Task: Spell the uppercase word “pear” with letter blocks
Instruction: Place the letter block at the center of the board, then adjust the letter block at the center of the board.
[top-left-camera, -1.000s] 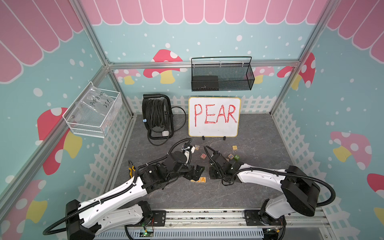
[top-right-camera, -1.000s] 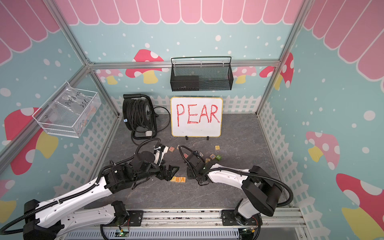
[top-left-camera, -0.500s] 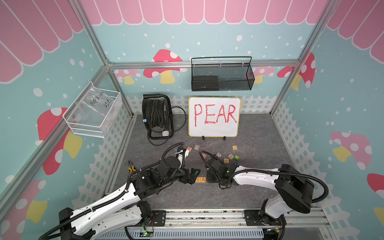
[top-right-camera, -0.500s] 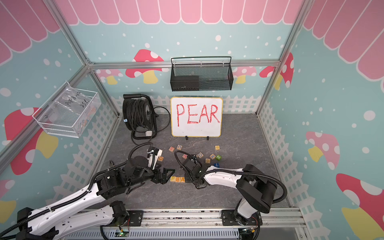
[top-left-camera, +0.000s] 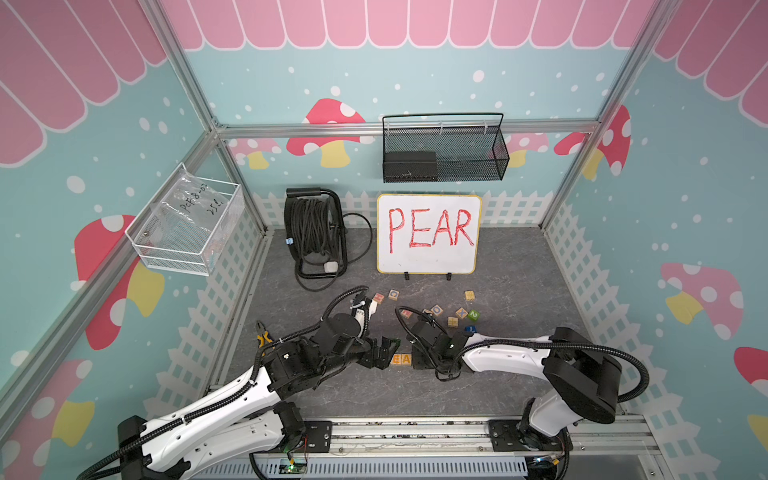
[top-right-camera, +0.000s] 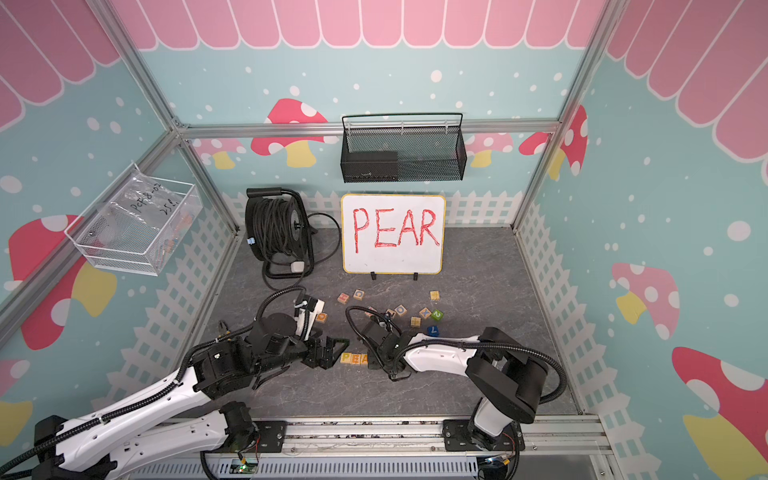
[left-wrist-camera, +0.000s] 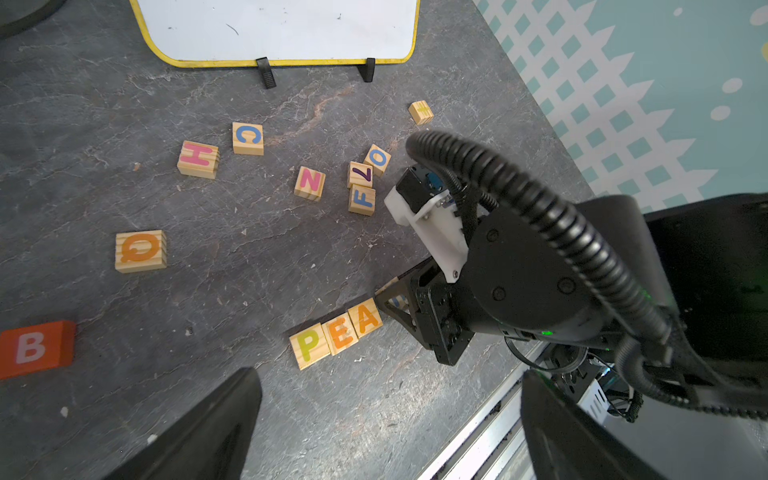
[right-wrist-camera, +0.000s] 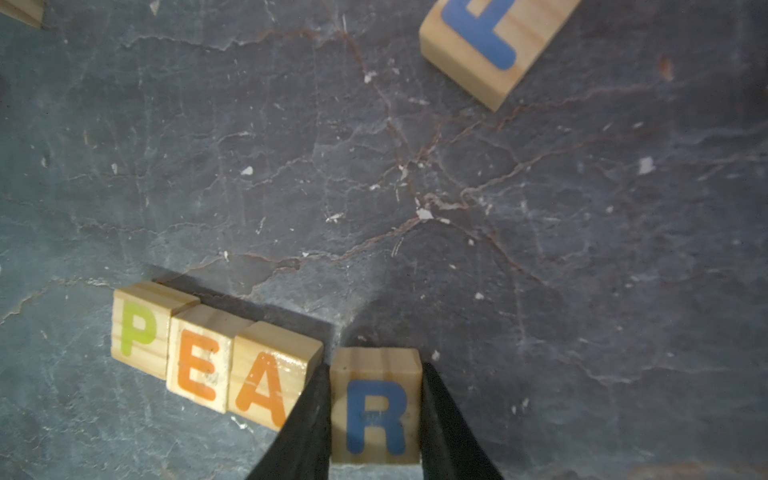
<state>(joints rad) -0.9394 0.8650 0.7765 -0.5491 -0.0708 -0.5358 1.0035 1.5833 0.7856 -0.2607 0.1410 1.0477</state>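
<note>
Backdrop: Grey slate-look floor (top-left-camera: 415, 395) in a mushroom-papered booth. The whiteboard (top-left-camera: 429, 233) reading PEAR is propped at the back, and all the action is up front.
Left gripper (left-wrist-camera: 388, 374): hovers just beside the P end of the row, fingers spread wide with nothing between them. A spectator on this play.
P block (right-wrist-camera: 139, 328): yellow-green letter, first in line, flat on the floor and touching its neighbour.
E block (right-wrist-camera: 199, 370): orange, tucked tight between P and A.
A block (right-wrist-camera: 266, 382): orange, third in line. The row slants a little but reads true.
R block (right-wrist-camera: 376, 415): blue letter, upright, at the end of the row just beside A, with a black finger in the gap between them. It looks down on the floor, though I cannot tell for certain.
Right gripper (right-wrist-camera: 376, 368): clamped on the R block, one finger against each side face.
Step in hand: placing the last letter. The word already reads P-E-A-R, so I'd call this very nearly done.
Next move: calls for parting the fingers gently and lifting straight up. The finger next to A could nudge it on the way out, and the gap it leaves may want closing.
Spare blocks (left-wrist-camera: 309, 183): scattered towards the whiteboard, well apart from the row.
</note>
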